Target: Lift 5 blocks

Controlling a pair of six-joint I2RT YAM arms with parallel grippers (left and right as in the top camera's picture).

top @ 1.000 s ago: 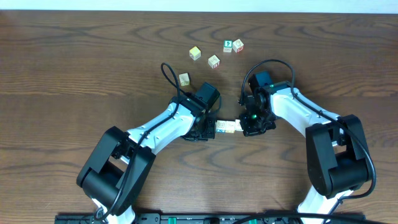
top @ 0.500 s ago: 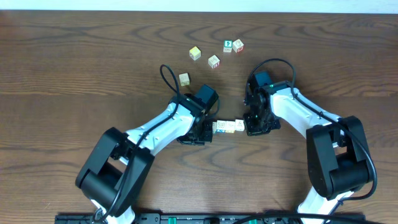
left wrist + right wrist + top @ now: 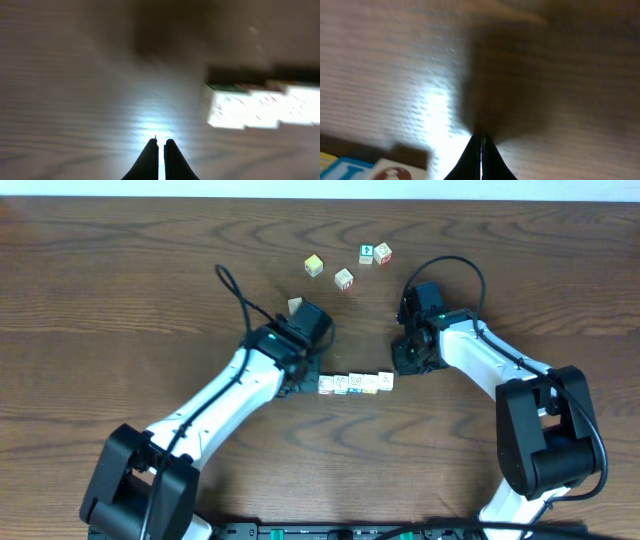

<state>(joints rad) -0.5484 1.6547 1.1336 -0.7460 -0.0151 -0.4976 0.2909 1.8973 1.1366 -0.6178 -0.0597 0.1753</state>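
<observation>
Several small picture-printed blocks [image 3: 356,383] lie end to end in a straight row on the dark wooden table [image 3: 120,300]. My left gripper [image 3: 311,378] is shut and empty just off the row's left end. My right gripper [image 3: 400,367] is shut and empty just above the row's right end. In the left wrist view the blurred row of blocks [image 3: 260,107] lies to the right of and beyond the shut left gripper [image 3: 161,142]. The right wrist view shows the right gripper [image 3: 481,137] pressed shut over bare wood, with the row of blocks [image 3: 380,170] at the lower left corner.
More cubes lie at the back: a cream cube [image 3: 314,266], a picture cube [image 3: 344,278], a green-faced cube [image 3: 366,253] and a red-edged cube [image 3: 383,252]. Another cube [image 3: 294,305] peeks out beside the left arm. Each arm's black cable arcs above it.
Both grippers were pressed against the ends of the row. They have since drawn back, the left arm swinging left and back, and the whole row now shows between them.
</observation>
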